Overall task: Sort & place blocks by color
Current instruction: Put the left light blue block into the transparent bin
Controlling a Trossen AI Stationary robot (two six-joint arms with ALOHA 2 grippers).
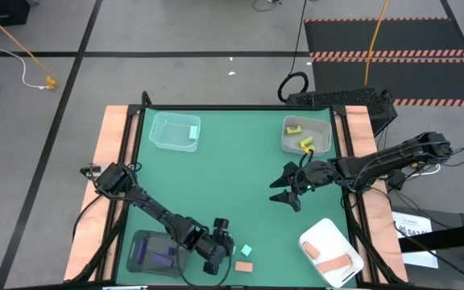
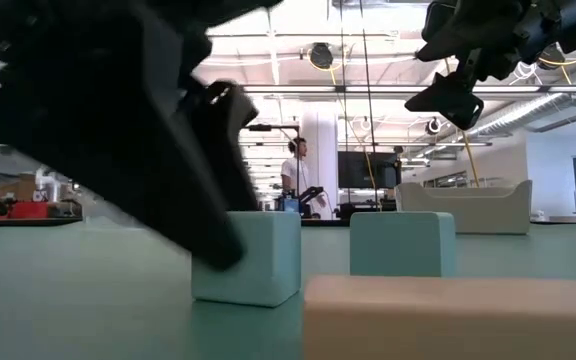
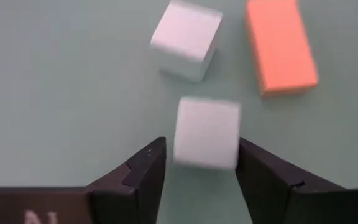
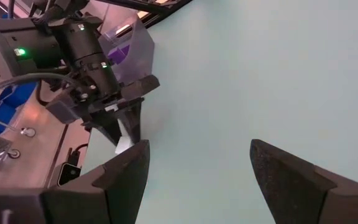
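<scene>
My left gripper point(image 3: 201, 148) point(image 1: 224, 256) is open at the table's near edge, slanting down, with one finger on each side of a light teal cube point(image 3: 207, 132) point(image 2: 253, 255) that rests on the table. A second teal cube point(image 3: 185, 38) point(image 1: 246, 250) and a salmon-pink bar point(image 3: 281, 43) point(image 1: 244, 266) lie just beyond it. My right gripper point(image 1: 286, 192) point(image 4: 199, 152) hangs open above the table's right middle, holding nothing. My left gripper straddles the light teal cube's two opposite sides point(image 3: 234, 140), coming slanting down from the table's left. The cube stands flat on the table. One finger point(image 3: 253, 168) is right against the cube's side; I cannot tell whether either finger touches it.
A dark tray point(image 1: 139, 256) with purple blocks lies just left of my left gripper. A white tray point(image 1: 330, 242) with salmon blocks sits near right. Far left, a clear tray point(image 1: 167, 133) holds a teal block; far right, another clear tray point(image 1: 316, 129) holds yellow-green blocks.
</scene>
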